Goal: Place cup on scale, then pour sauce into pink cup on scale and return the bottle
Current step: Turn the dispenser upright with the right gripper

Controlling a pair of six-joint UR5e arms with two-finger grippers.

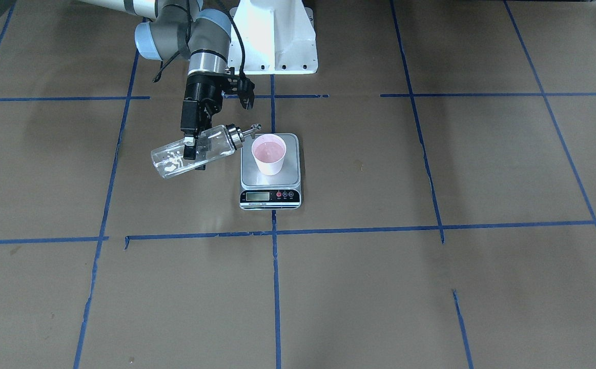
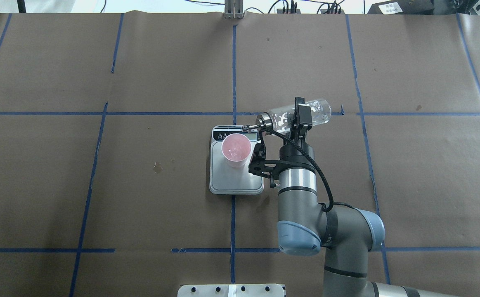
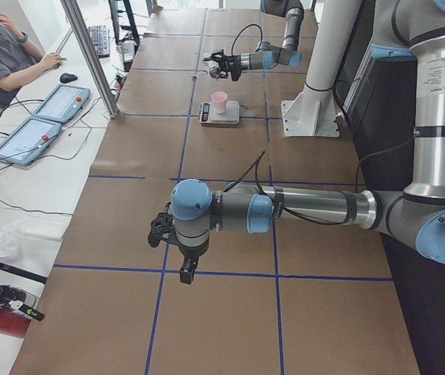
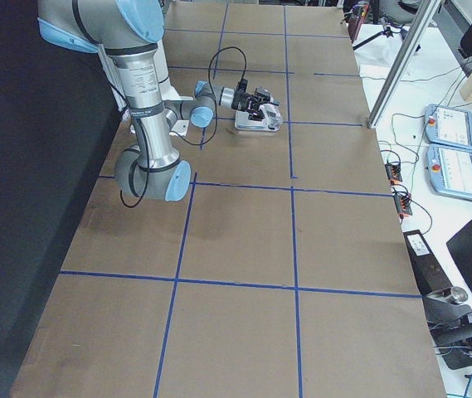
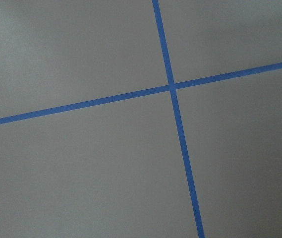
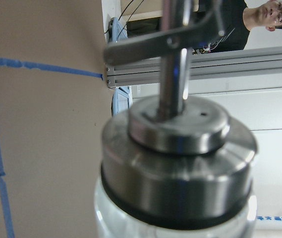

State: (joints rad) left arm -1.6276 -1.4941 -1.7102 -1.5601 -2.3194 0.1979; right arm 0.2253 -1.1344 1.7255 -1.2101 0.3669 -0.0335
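The left pincer (image 3: 185, 273) hangs nearest the bench's left end, over brown paper crossed by blue tape (image 5: 170, 87). Whether its jaws are apart or together cannot be told. Farther along, about midway between the two ends, the scale (image 1: 270, 180) lies flat with its display strip toward the operators' edge. The cup (image 1: 269, 154) stands upright on the steel platform, a little toward the display and inside the platform's edges. Beyond the scale, toward the right end, the right pincer (image 1: 193, 149) is clamped around the middle of the bottle (image 1: 169, 160), a finger on each side of the glass. The bottle is held off the bench, lying almost on its side, its base pointing away from the cup. Its silver cap (image 1: 233, 134) faces the cup. The spout (image 1: 252, 129) tip is near the cup's rim, but whether it is over the opening cannot be told.
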